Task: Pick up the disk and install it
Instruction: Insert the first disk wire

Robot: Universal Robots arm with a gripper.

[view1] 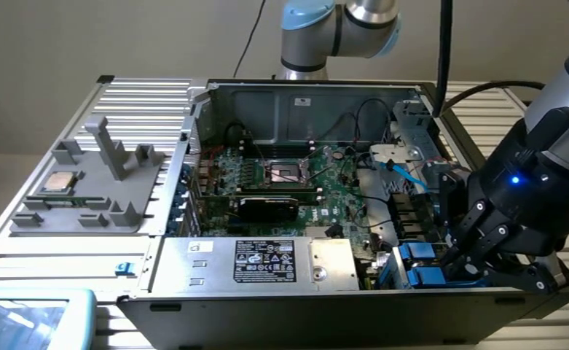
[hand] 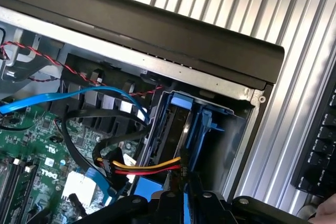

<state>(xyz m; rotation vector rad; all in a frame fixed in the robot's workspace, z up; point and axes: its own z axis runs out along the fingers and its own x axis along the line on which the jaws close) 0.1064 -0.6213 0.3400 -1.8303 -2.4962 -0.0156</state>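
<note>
**Disk.** The disk (hand: 181, 129) stands on edge inside the drive bay (hand: 237, 137). It is a flat dark slab framed by a bright blue plastic carrier with a tab at its end. In the exterior view the bay is at about 4 o'clock of the computer case (view1: 304, 310), where blue plastic shows just beside the gripper (view1: 452, 261).

**Gripper.** The black gripper (hand: 184, 184) hangs directly over the end of the disk, close against the carrier. It is nearly closed, most likely on something, but whether it has hold of the carrier cannot be told.

**Containers and contents.**
- The case lies open on a ribbed metal table (view1: 31, 255).
- A green circuit board (view1: 304, 186) sits at the centre of the case.
- A silver box with a black label (view1: 255, 262) is at 6 o'clock in the case.
- At 9 o'clock of the case, a grey moulded tray (view1: 80, 215) holds a small square silver chip (view1: 63, 181).

**Materials and shapes.**
- The bay walls are plain grey sheet metal under a black rim.
- A flat blue cable (hand: 68, 97) curves across beside the bay.
- A bundle of yellow, red and black wires (hand: 152, 167) runs to the foot of the disk.
</note>
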